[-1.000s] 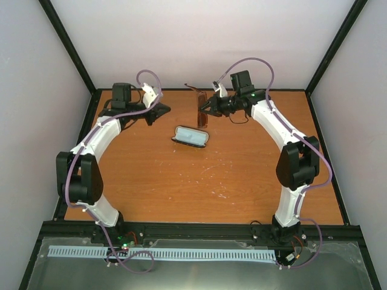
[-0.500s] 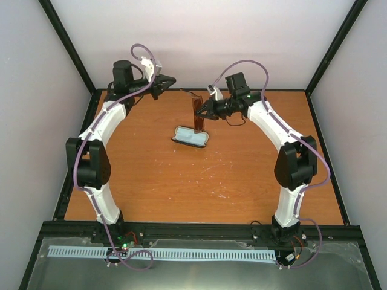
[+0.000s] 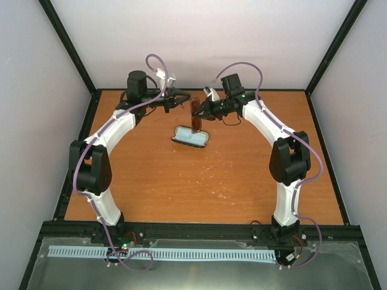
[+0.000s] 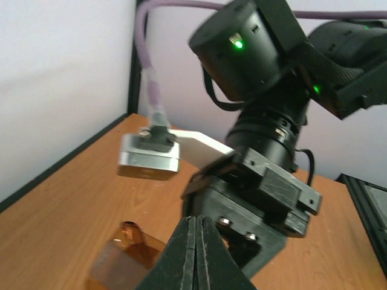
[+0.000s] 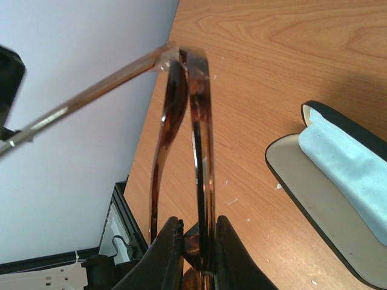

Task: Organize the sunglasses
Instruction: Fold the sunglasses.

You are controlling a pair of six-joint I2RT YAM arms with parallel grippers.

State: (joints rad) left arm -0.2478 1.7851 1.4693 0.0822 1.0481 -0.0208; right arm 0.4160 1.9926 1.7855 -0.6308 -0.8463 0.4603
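My right gripper (image 3: 204, 109) is shut on the sunglasses (image 3: 195, 118) and holds them upright above the table, just behind the case. In the right wrist view my fingers (image 5: 171, 248) clamp the brown frame (image 5: 199, 151); one arm of the glasses sticks out to the left. The black case (image 3: 190, 136) lies open on the table with the pale blue cloth (image 5: 351, 169) in it. My left gripper (image 3: 182, 99) is shut and hangs close to the left of the glasses. In the left wrist view its shut jaws (image 4: 196, 220) point at the right gripper's body, with a brown lens (image 4: 118, 263) at lower left.
The orange wooden table (image 3: 181, 181) is ringed by a black frame rail (image 3: 78, 151) and pale walls. The open case's beige lining (image 5: 302, 181) shows beside the cloth. The two wrists are close together at the table's back middle.
My left arm has moved a little to the right, up to the sunglasses. My right gripper has moved a little left with the glasses in it.
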